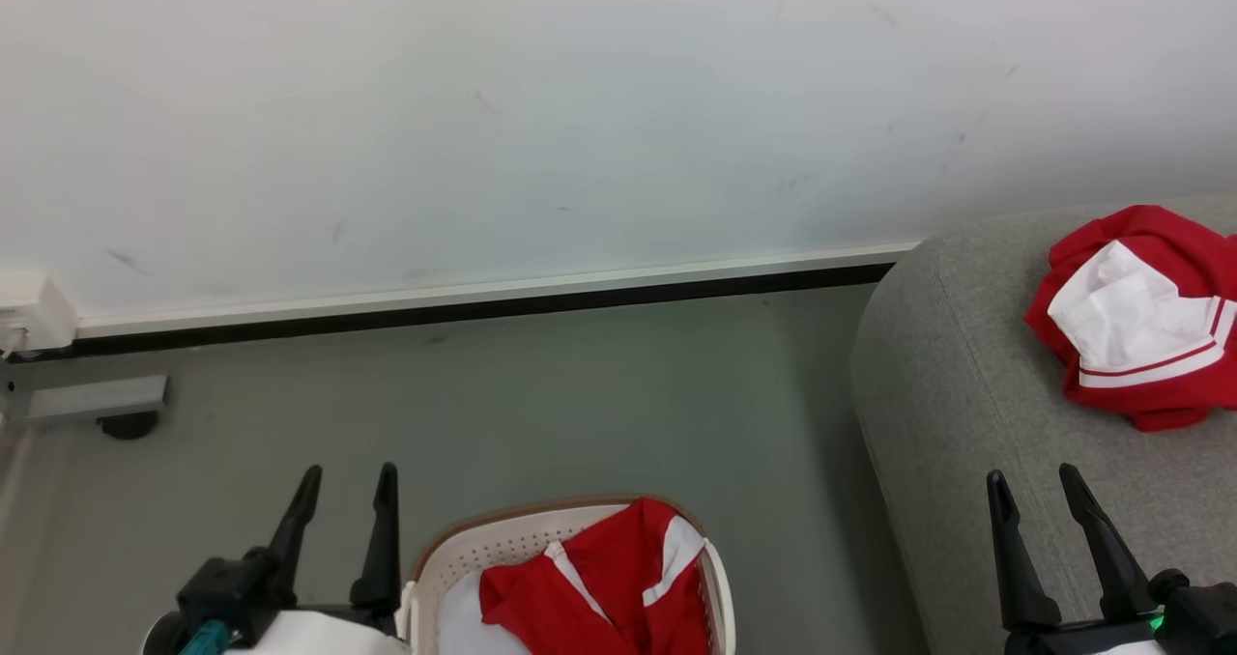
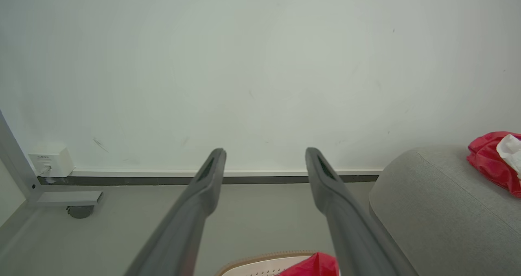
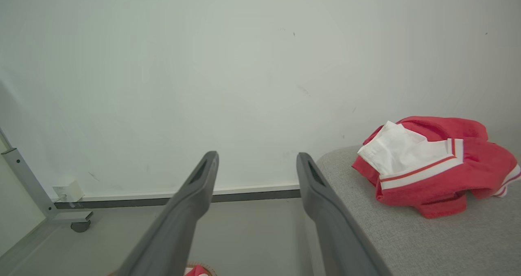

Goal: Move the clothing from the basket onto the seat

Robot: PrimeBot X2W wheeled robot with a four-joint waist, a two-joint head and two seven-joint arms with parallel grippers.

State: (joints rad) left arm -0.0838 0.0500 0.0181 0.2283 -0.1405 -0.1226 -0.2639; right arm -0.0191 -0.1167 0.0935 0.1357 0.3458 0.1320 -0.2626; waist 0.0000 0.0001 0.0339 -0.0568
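Cloth in the cream perforated plastic basket (image 1: pixel 483 544), a bright red-and-white garment (image 1: pixel 609 578), looks light and limp; we'd pinch a raised fold. Left gripper (image 1: pixel 350 471) and right gripper (image 1: pixel 1032 474) gape empty.

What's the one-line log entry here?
left gripper: open, empty | right gripper: open, empty | red garment: in basket | second red garment: on seat

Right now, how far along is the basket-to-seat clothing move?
Done: one crumpled garment lies on the seat. In hand: nothing; the left gripper beside the basket and the right gripper by the seat's edge are both open and empty. Left: a second garment lies in the basket, not yet picked up. Roughly halfway, as far as the basket's visible part shows.
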